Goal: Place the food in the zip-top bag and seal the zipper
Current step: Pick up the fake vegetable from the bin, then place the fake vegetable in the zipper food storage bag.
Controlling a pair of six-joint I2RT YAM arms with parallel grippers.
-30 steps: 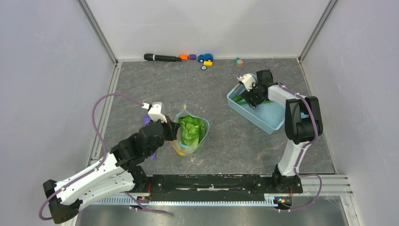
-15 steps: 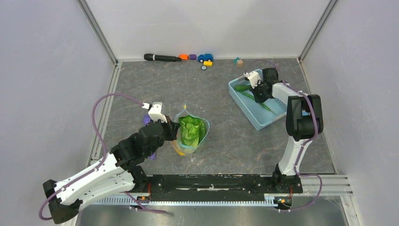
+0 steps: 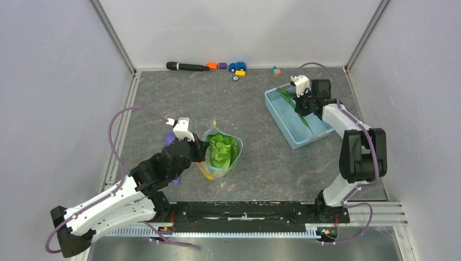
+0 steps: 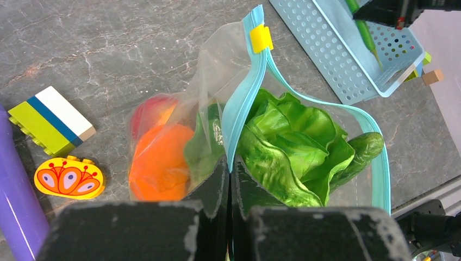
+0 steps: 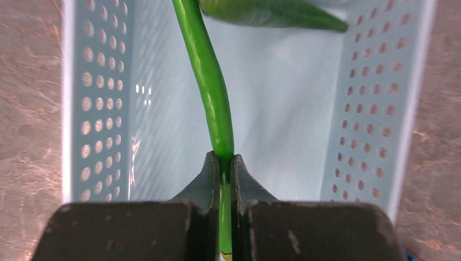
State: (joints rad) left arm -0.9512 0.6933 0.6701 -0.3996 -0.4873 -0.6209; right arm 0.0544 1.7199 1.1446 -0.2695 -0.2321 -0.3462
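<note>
The clear zip-top bag (image 3: 222, 153) stands open at centre-left, holding green lettuce (image 4: 288, 138), an orange (image 4: 160, 163) and a red fruit (image 4: 148, 111). My left gripper (image 4: 229, 163) is shut on the bag's mouth edge, pinching the teal zipper (image 4: 242, 103) below its yellow slider (image 4: 261, 38). At the back right, my right gripper (image 5: 222, 159) is shut on the middle of a long green pod (image 5: 209, 76) inside the light-blue basket (image 3: 288, 126). A second green pod (image 5: 272, 13) lies across the basket's far end.
Left of the bag lie a purple stick (image 4: 16, 206), a striped block (image 4: 51, 119) and a yellow patterned block (image 4: 69, 178). A black stick (image 3: 187, 66), a toy car (image 3: 237, 66) and small blocks (image 3: 276, 71) line the back wall.
My right gripper has shut on the green pod and risen a little; the basket has turned and shifted. The left arm and the bag have stayed put.
</note>
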